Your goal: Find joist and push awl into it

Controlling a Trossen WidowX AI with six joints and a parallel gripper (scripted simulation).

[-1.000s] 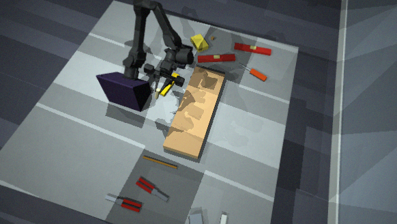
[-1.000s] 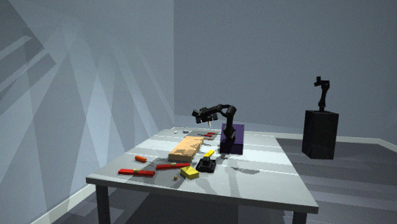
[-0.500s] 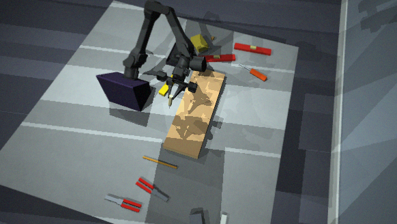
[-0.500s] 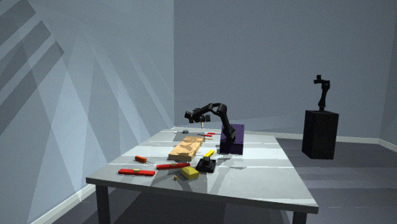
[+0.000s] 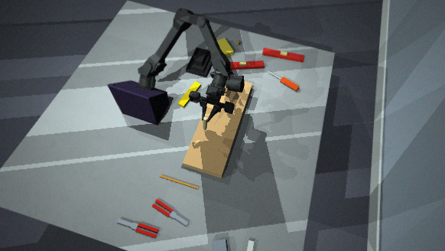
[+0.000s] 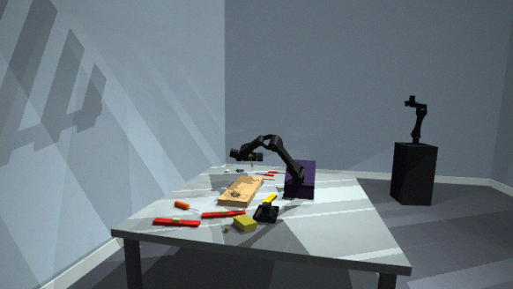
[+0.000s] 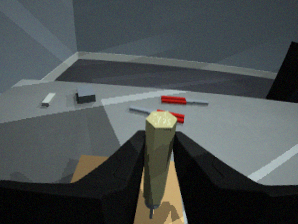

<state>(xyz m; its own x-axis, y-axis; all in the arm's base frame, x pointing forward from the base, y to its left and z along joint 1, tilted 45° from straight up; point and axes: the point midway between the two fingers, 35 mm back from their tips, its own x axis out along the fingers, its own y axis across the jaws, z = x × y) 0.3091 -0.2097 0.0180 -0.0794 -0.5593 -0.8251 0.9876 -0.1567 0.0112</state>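
My gripper [image 5: 205, 114] [image 6: 252, 162] [image 7: 158, 137] is shut on the awl [image 5: 205, 123] [image 6: 252, 167] [image 7: 158, 165]. The awl has a cream six-sided handle and a thin metal tip that points down. It hangs above the wooden panel [image 5: 214, 153] [image 6: 241, 190] [image 7: 92, 166], with a gap beneath it. Patchy shadows lie on the panel, and I can make out no hole. The black tray [image 6: 257, 219] stands near the panel's end by the yellow block. A dark raised shape on the tray looks like the stud finder [image 6: 266, 204]; its details are too dark to tell.
A yellow bar [image 5: 187, 94] [image 6: 270, 198] lies between panel and purple base [image 5: 138, 101]. Two red levels [image 5: 283, 55] [image 5: 248, 65], a yellow block [image 5: 225, 47] and an orange screwdriver [image 5: 289, 83] lie around one end; a pencil [image 5: 179, 181] and two red-handled tools [image 5: 164, 208] [image 5: 147, 229] beyond the other.
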